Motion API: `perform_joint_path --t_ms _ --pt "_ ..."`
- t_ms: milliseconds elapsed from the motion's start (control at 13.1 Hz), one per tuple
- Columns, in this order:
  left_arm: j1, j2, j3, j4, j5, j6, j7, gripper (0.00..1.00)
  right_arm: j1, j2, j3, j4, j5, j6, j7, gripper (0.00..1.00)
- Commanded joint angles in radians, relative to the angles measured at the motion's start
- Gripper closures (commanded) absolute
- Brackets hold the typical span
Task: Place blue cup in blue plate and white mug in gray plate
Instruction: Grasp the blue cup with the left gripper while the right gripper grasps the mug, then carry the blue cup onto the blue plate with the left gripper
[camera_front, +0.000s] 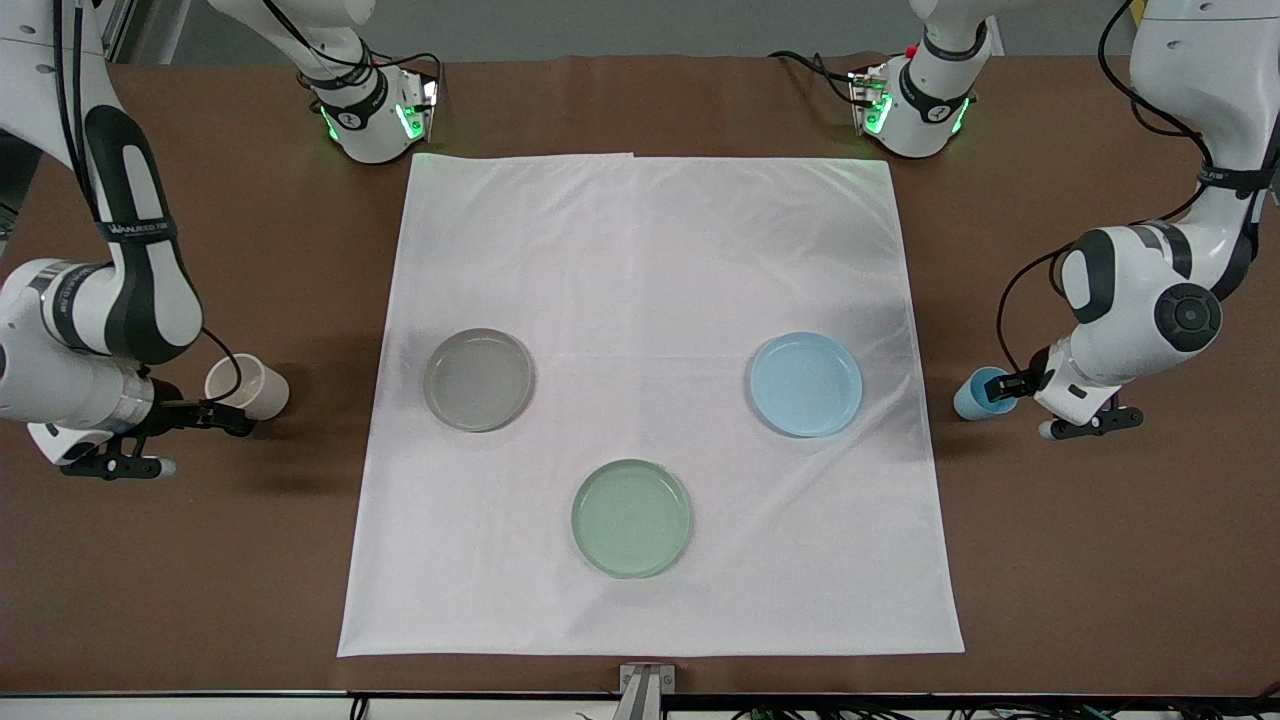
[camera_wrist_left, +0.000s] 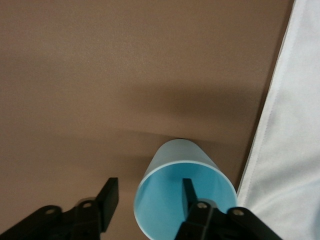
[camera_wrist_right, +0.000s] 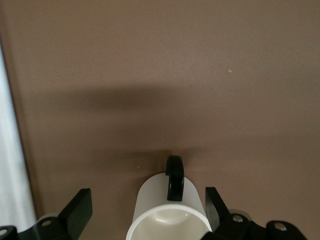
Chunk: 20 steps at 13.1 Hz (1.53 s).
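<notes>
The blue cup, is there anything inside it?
Empty. The left wrist view looks into the blue cup: only one finger of the left tool dips inside its bright blue wall.

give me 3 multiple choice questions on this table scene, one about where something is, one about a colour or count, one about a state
1. Where does the blue cup stand?
A. on the blue plate
B. on the bare brown table, off the white cloth, toward the left arm's end
C. on the green plate

2. How many plates lie on the white cloth?
A. two
B. three
C. four

3. How does the right gripper stand at the white mug?
A. open, one finger on each side of the mug
B. shut, away from the mug
C. holding a plate

Answers:
1 B: the left wrist view shows brown table under the cup, with the left gripper open across its wall.
2 B: gray plate, blue plate, green plate.
3 A: the right wrist view shows gaps between fingers and mug.
</notes>
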Motion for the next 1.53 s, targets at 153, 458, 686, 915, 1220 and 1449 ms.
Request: perform_joint_path --t_ms 153,458,686,915,1220,1449 --pt "0.004 0.001 -0.006 0.003 0.016 0.012 -0.001 0.94 -0.036 0.011 0.012 -0.080 -0.016 0.110 -0.043 0.01" --pt "0.001 -0.092 -0.097 0.011 0.015 -0.103 -0.038 1.00 -0.041 0.056 0.008 -0.080 -0.042 0.174 -0.045 0.09" --pt "0.000 -0.123 -0.222 0.018 0.015 -0.160 -0.220 1.00 -0.045 0.060 0.008 -0.080 -0.050 0.174 -0.045 0.26" --pt "-0.014 -0.091 -0.312 0.026 0.015 -0.150 -0.383 1.00 -0.048 0.062 0.008 -0.081 -0.050 0.168 -0.045 0.45" --pt "-0.120 -0.014 -0.317 0.018 0.016 -0.072 -0.557 1.00 -0.050 0.062 0.008 -0.080 -0.050 0.168 -0.045 0.65" --pt "-0.135 0.026 -0.317 0.009 0.016 -0.025 -0.587 0.99 -0.050 0.062 0.008 -0.080 -0.050 0.165 -0.045 0.76"
